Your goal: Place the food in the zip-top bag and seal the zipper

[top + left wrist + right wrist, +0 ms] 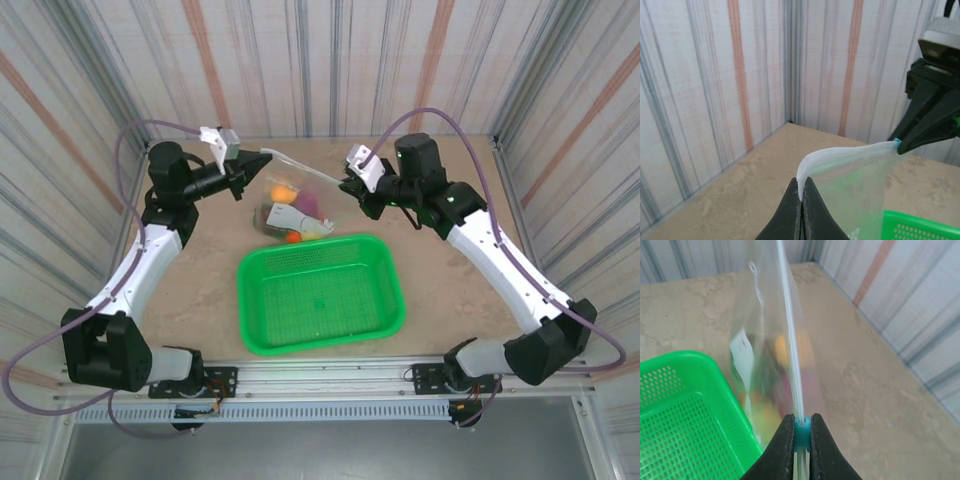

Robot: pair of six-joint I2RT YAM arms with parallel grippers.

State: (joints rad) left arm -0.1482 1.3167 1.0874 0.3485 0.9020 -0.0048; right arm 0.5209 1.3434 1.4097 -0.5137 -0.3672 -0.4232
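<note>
Zip-top bag point(295, 205) hangs in the air over the far half of the table point(450, 290), held up by its top edge between two robot arms. Both arms rise from the near edge, elbows pushed out toward the striped side walls point(70, 110), forearms turned inward to face each other.

The left gripper point(268, 152) is pressed together on the left end of the zipper point(305, 167); the left wrist view shows its black fingers point(790, 210) flat against each other with the white strip point(840, 152) curving up out of them. The right gripper point(345, 183) pinches the small blue slider point(801, 432) at the zipper's right end, fingers point(782, 450) tight on both sides.

The zipper runs across the table from left to right, its left end slightly farther back. The clear pouch hangs below it, long side along the strip. The food point(285, 190), in orange, yellow, pink and green, sits low inside. Whether the bag's bottom touches the table cannot be told.

A green basket point(320, 300) lies just in front of the bag. Bare table is open on both sides and behind, up to the back wall.
</note>
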